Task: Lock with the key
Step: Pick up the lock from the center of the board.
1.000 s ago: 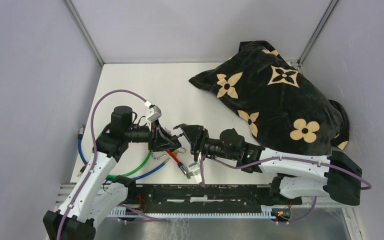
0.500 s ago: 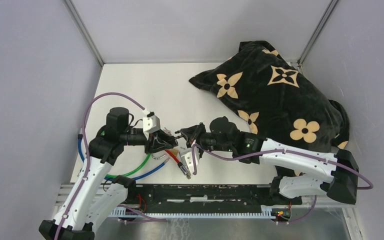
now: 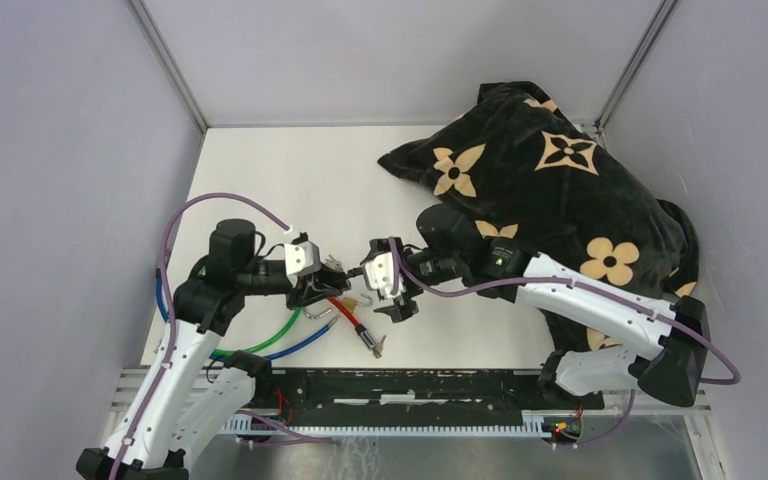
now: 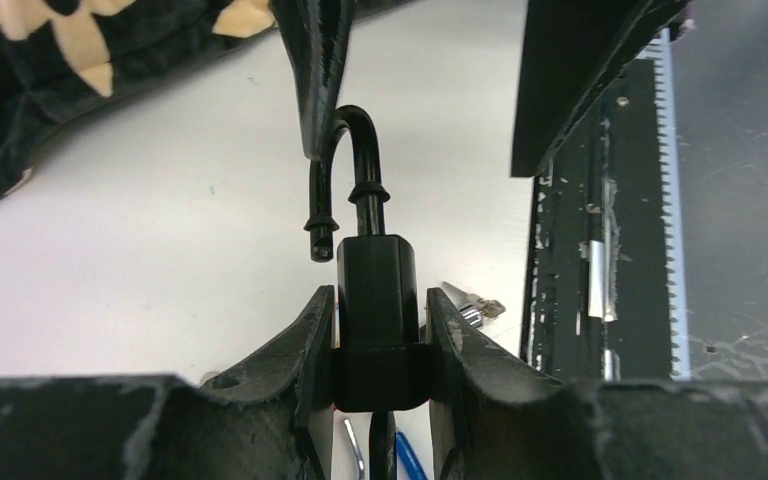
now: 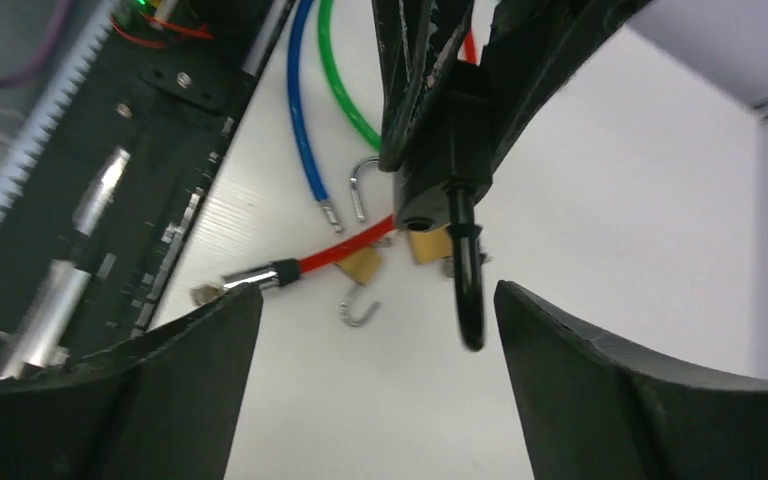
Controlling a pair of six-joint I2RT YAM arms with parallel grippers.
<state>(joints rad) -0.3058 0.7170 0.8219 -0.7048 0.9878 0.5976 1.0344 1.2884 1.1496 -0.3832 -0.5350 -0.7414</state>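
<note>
While the left pincer (image 4: pixel 379 305) clamps 1 black padlock (image 4: pixel 376 265), right pincer (image 5: pixel 377 300) spread open, 2 brass padlocks (image 5: pixel 362 265), 3 cables (image 5: pixel 295 110).

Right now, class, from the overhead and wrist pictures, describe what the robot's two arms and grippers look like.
The left arm and right arm have white shells over black joints, each with a small green light. A purple cable loops along each one. The left gripper and right gripper are black, with curved, scuffed fingers and a white camera box behind each.
</note>
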